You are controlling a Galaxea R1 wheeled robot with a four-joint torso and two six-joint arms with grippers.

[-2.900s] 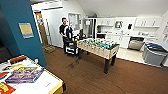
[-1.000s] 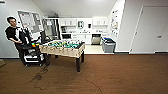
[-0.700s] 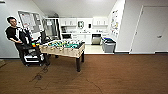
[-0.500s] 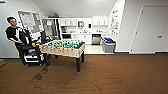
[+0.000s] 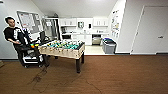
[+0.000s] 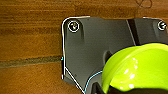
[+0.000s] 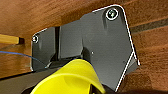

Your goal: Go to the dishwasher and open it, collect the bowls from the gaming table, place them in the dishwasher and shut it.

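At the far left of the head view a person (image 5: 15, 37) in a dark shirt stands beside a cart (image 5: 31, 56) loaded with equipment, against a grey wall that carries a notice board (image 5: 28, 21). Just right of the cart stands the gaming table (image 5: 62, 51), a table-football table with a pale wooden body, dark legs and a green field crossed by rods; it rests on the brown wood floor (image 5: 112, 75), which has a loose cable (image 5: 38, 77) trailing across it near the cart. Behind the table the room opens into a white kitchen with upper cabinets (image 5: 85, 22) and a bench (image 5: 85, 33) below them. The dishwasher (image 5: 96, 40) is set under that bench, towards the right end of the kitchen, its front showing as a greyish panel; from this far I cannot tell whether its door is open. Just right of it a grey bin (image 5: 109, 46) stands against the white wall, and further right there is a white door (image 5: 152, 30).

In the left wrist view a lime-green bowl (image 6: 137, 67) sits close against the arm's dark plate above the wood floor; whether the left tool is pinching it I cannot tell. In the right wrist view a yellow bowl (image 7: 72, 77) lies likewise against the plate, and the right tool's state cannot be told either.
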